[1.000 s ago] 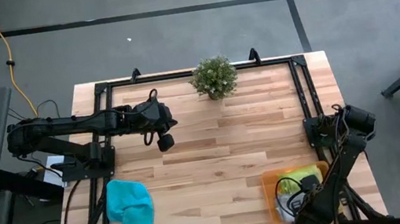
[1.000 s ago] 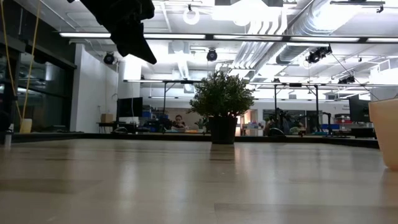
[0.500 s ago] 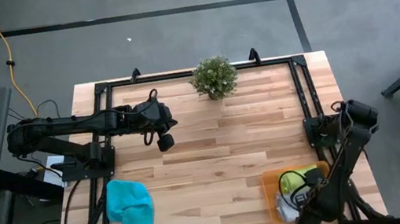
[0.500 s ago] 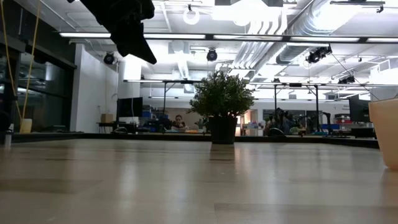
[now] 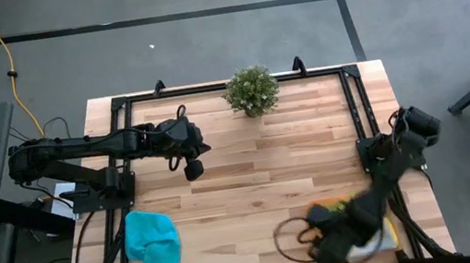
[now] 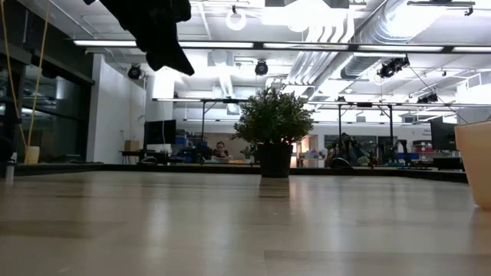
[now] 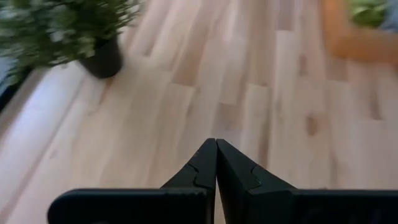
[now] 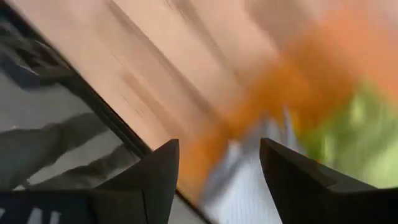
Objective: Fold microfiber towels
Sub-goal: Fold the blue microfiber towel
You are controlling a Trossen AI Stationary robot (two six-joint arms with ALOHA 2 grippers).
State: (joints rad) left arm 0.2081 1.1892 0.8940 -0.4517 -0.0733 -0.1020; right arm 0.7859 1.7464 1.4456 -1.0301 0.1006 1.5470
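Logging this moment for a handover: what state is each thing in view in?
Teal microfiber towel: crumpled, lying on the table near the left front edge.
Translucent orange tray: holding towels, under the right claw.
Small green potted plant: upright.
Left claw: shut, empty, raised.
Right claw: open, empty, over the tray.

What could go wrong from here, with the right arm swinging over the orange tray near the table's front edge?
The right hand is open and empty, moving fast low over the orange tray; it could clip the rim and shove the tray, with the towels in it, off the front edge. The teal towel lies bunched at the front left corner, near the edge, so a careless drag might pull it off. The left hand waits shut above the table.
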